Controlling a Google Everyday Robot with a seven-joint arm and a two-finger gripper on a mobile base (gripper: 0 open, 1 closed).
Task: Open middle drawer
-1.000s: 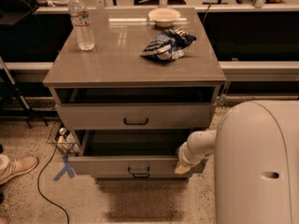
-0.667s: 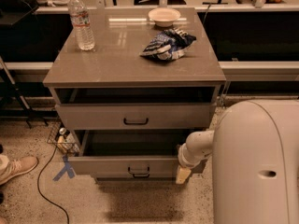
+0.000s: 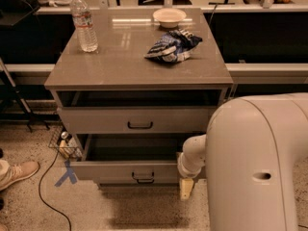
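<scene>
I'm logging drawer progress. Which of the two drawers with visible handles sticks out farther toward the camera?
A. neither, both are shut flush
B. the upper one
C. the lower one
C: the lower drawer has its front well forward of the upper drawer, and its dark inside shows behind it. The gripper hangs at its front corner on the arm's side.

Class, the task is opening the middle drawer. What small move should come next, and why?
Probably bring the end effector onto the middle drawer's front edge to pull it further out. The middle drawer already stands well out, its tray showing, and the end effector hangs low by its right front corner, off the handle, but some pulling seems left.
</scene>
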